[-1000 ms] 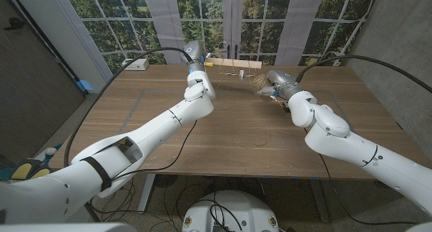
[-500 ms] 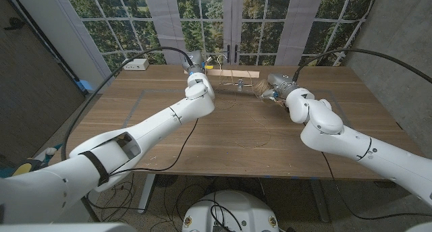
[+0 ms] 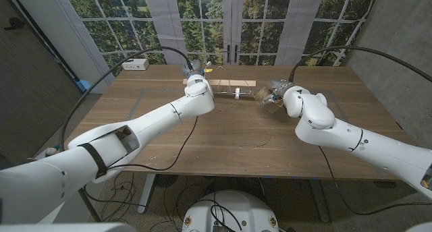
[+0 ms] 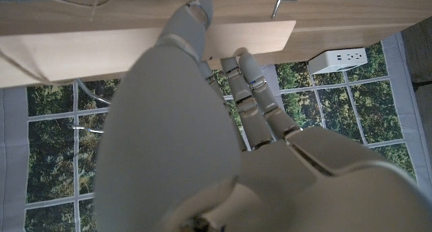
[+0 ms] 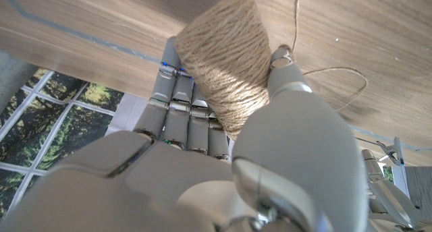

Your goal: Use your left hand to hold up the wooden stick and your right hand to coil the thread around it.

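My left hand (image 3: 196, 71) grips a pale wooden stick (image 3: 233, 83) near one end and holds it level above the table's far side. In the left wrist view the fingers (image 4: 192, 30) wrap over the stick (image 4: 101, 50), and a strand of thread crosses it. A small metal piece (image 3: 237, 92) hangs under the stick. To the right, my right hand (image 3: 280, 95) holds a spool of tan twine (image 3: 265, 94). In the right wrist view the spool (image 5: 226, 63) sits between thumb and fingers of that hand (image 5: 202, 164). Loose thread (image 5: 324, 77) trails from it onto the table.
A loop of thread (image 3: 253, 134) lies on the wooden table (image 3: 169, 144) in front of the hands. A white power strip (image 3: 137, 64) sits at the far left corner. Blue tape lines (image 3: 145, 94) mark the tabletop. Windows stand behind the table.
My left hand has brought the stick lower and nearer, and it now shows further left. My right hand with the spool has shifted slightly nearer and to the right.
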{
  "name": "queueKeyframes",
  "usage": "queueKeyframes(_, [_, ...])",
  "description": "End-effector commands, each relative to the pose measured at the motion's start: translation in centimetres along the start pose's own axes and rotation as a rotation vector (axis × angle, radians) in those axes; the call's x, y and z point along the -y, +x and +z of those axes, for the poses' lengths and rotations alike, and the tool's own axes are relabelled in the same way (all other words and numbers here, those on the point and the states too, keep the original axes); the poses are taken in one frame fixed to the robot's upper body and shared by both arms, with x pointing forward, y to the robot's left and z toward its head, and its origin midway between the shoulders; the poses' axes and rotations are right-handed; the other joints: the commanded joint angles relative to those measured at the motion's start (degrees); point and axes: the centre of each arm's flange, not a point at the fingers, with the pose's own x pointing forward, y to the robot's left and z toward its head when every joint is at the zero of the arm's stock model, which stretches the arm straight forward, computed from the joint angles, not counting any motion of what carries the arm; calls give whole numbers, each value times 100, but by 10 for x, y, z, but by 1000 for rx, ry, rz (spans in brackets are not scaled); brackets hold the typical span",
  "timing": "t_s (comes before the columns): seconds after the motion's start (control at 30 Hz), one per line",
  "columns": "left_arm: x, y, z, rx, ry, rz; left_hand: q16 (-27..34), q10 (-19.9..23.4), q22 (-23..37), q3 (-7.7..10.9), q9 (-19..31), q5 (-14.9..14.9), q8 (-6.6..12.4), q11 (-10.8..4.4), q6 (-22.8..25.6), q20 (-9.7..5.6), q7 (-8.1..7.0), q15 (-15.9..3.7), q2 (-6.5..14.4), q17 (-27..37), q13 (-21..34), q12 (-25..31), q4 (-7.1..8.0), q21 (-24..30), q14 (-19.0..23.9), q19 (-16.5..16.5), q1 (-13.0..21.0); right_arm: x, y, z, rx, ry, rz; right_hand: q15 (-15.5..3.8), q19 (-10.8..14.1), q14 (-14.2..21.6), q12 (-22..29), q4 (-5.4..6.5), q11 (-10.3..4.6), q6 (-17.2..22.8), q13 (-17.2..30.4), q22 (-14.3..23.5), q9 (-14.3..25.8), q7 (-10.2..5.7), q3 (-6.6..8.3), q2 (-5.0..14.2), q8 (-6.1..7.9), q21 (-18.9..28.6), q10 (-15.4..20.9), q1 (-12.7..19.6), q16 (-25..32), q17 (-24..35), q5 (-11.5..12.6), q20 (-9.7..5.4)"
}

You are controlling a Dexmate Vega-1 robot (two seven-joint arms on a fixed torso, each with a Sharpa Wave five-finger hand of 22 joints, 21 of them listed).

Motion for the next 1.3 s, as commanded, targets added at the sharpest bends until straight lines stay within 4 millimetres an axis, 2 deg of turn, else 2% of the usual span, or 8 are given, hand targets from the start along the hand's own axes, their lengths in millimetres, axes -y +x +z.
queueKeyframes(0.03, [22, 1, -11, -39, 38, -156, -7, -32, 12, 428, 20, 28, 27, 16, 16, 22, 57, -1272, 135, 2618, -14, -4, 396, 43, 1240, -37, 71, -8, 10, 1, -15, -13, 106, -1591, -355, 1350, -5, 41, -803, 2081, 13, 13, -4, -1285, 1261, 281, 23, -25, 1087, -34, 25, 44, 36, -349])
queueKeyframes(0.57, [25, 7, -12, -65, 169, -281, -122, -257, 38, 332, 35, -236, -24, -60, -216, -36, -79, -1284, 256, 2615, -188, -94, 441, 157, 1094, -150, 72, -20, 23, 0, -79, -9, 292, -1538, -426, 1069, -103, 56, -827, 1973, -33, 12, -10, -1329, 1176, 290, 21, -32, 837, -17, -72, 11, 41, -356])
queueKeyframes(0.73, [24, 6, -7, -56, 201, -300, -278, -459, 40, 209, 168, -610, -30, -63, -630, -53, -183, -1294, 380, 2491, -292, -101, 459, 226, 935, -313, 84, -21, 23, -2, -85, -5, 287, -1517, -532, 755, -180, 56, -826, 1574, -38, 12, -8, -1353, 1163, 301, -58, -56, 507, 17, -220, -43, 47, -344])
queueKeyframes(0.8, [23, 5, -3, -54, 235, -281, -390, -795, 52, 13, 188, -883, -82, -30, -1051, 47, -224, -1273, 383, 2378, -378, -137, 467, 284, 690, -516, 87, -21, 22, -2, -86, -4, 275, -1449, -620, 510, -220, 79, -864, 1162, -55, 11, -6, -1347, 1123, 244, -79, -77, 218, -19, -363, -109, 39, -299])
queueKeyframes(0.87, [21, 6, -5, -51, 213, -298, -538, -1196, -34, -52, 190, -1078, -86, -16, -1467, 231, -255, -1239, 717, 2326, -530, -148, 505, 150, 78, -790, 155, -21, 22, -3, -88, 1, 270, -1414, -748, 114, -265, 90, -892, 607, -83, 11, -7, -1379, 1047, 149, -92, -117, -278, -74, -571, -180, 57, -249])
queueKeyframes(0.97, [19, 7, -7, -63, 182, -311, -766, -1976, -46, -105, 129, -1272, -113, 133, -2286, 705, -240, -696, 564, 1437, -809, -169, 641, -97, -1182, -956, -432, -20, 22, -5, -81, 10, 278, -1359, -845, -397, -271, 117, -934, 57, -119, 4, -3, -1390, 907, 1, -82, -169, -807, -201, -827, -244, 92, -209])
queueKeyframes(1.03, [19, 6, -6, -65, 209, -308, -736, -2619, -38, -99, 74, -1350, -123, 313, -2781, 947, -288, -409, 565, 1060, -968, -217, 675, -211, -1739, -1062, -662, -20, 22, -6, -84, 18, 301, -1300, -914, -725, -257, 215, -936, -436, -145, 0, 0, -1374, 641, -202, -92, -230, -1244, -495, -964, -245, 142, -150])
queueKeyframes(1.3, [14, 0, -5, -33, 181, -255, -665, -4301, -28, -428, -125, -1601, -170, 532, -4490, 958, -473, 157, 567, 429, -1477, -188, 839, -739, -3331, -1814, -1442, -19, 22, -10, -91, 22, 301, -1087, -1310, -2156, -227, 367, -1011, -2313, -206, 13, 10, -1357, -175, -662, -99, -590, -2740, -1123, -1413, -209, 421, -144])
